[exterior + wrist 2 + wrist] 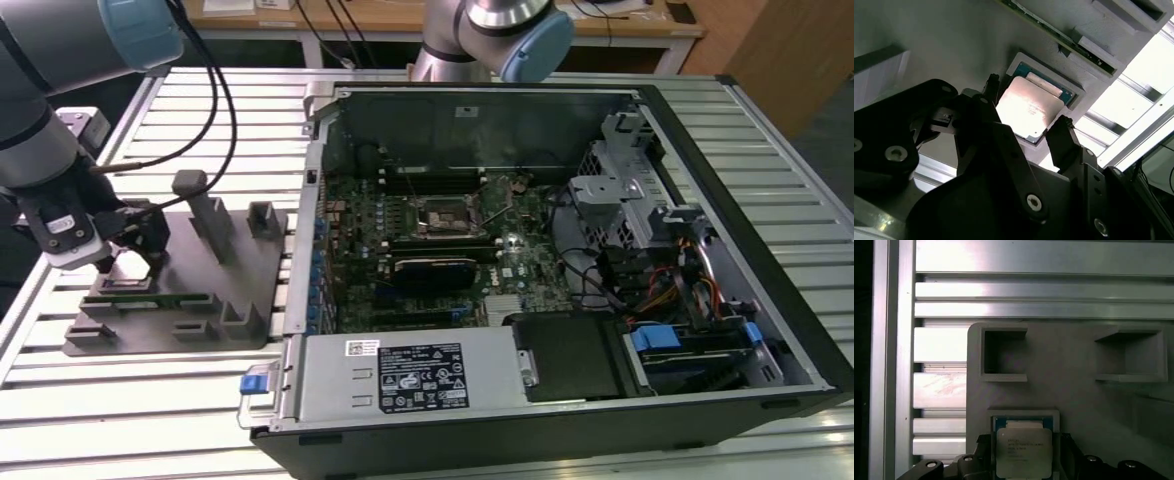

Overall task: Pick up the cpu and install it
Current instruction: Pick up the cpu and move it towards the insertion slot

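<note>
The cpu point(1029, 107), a flat square chip with a shiny silver top, lies in a shallow square pocket of the grey fixture tray point(171, 252); the first wrist view has the cpu point(1022, 452) near its lower edge. My gripper point(127, 262) hangs low over that pocket at the exterior view's left. It stands open, one black fingertip point(992, 82) on one side of the chip and the other point(1064, 125) on the opposite side, just outside the pocket's rim. The motherboard socket point(441, 215) sits in the open computer case.
The open computer case point(561, 110) lies on its side on the slatted aluminium table point(174, 400), to the exterior view's right of the tray. Upright posts point(211, 215) and blocks stand on the tray near the gripper. The base of my arm point(514, 30) stands behind the case.
</note>
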Robot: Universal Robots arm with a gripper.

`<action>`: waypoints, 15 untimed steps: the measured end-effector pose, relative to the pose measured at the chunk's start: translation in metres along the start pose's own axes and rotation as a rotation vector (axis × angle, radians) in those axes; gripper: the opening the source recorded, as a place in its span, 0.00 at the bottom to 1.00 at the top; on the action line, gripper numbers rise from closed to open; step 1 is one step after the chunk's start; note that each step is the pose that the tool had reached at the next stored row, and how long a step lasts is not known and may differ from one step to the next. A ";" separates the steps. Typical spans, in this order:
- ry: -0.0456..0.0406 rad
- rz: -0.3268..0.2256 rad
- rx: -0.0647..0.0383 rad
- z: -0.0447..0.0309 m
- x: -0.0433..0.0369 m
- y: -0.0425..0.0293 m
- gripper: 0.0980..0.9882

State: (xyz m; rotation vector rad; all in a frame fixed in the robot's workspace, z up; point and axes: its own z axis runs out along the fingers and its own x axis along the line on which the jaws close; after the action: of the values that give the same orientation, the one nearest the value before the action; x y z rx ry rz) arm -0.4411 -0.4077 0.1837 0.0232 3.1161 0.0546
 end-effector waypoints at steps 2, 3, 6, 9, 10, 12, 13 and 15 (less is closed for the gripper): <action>0.0002 0.000 0.000 0.0004 0.0001 0.0000 0.63; 0.0003 0.000 0.000 0.0004 0.0001 0.0000 0.63; 0.0002 0.000 0.000 0.0007 0.0000 0.0000 0.63; 0.0001 0.000 0.000 0.0012 0.0001 -0.0001 0.63; 0.0000 0.000 0.000 0.0014 0.0003 -0.0001 0.63; -0.0003 0.008 0.000 0.0016 0.0005 -0.0001 0.63; -0.0005 0.018 0.000 0.0017 0.0005 -0.0001 0.63; -0.0009 0.029 0.001 0.0018 0.0006 -0.0001 0.63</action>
State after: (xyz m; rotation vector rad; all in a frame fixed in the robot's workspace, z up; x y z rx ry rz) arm -0.4417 -0.4077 0.1818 0.0692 3.1151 0.0539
